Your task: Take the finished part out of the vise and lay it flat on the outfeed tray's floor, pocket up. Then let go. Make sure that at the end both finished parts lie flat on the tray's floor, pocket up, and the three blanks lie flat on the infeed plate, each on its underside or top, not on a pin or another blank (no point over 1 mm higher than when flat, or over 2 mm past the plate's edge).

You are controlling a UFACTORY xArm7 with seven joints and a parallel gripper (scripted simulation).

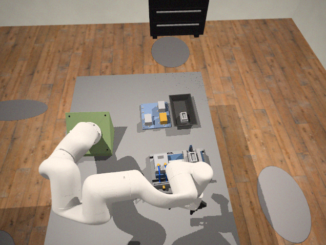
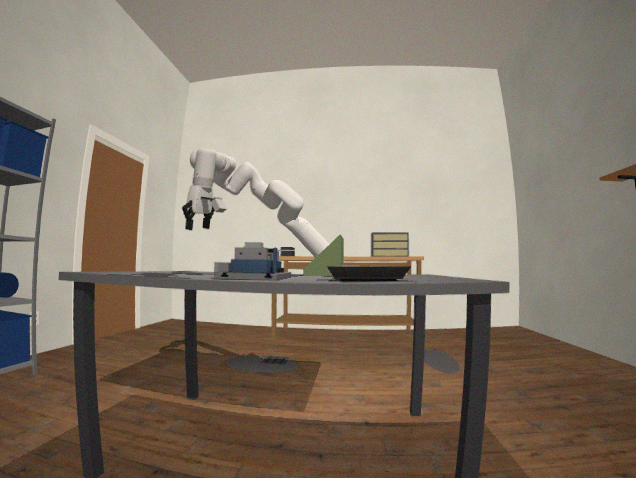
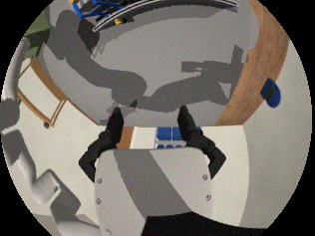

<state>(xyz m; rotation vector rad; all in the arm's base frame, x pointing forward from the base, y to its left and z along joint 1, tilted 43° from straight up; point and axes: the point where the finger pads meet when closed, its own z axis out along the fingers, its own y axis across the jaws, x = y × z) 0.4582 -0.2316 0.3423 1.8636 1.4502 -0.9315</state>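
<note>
The vise (image 1: 177,159) stands on the grey table, blue and grey, partly covered by my arm in the top view. A grey part with a pocket (image 1: 192,156) sits between its jaws at the right end. The dark outfeed tray (image 1: 183,110) lies behind the vise; it also shows in the side view (image 2: 368,271). My gripper (image 2: 197,218) is open and empty, high above the table, on the near side of the vise (image 2: 251,262).
A grey block (image 1: 184,117) lies inside the tray. A blue fixture plate (image 1: 155,116) with two grey blocks and a yellow block lies left of the tray. The green robot base (image 1: 92,133) stands at the table's left.
</note>
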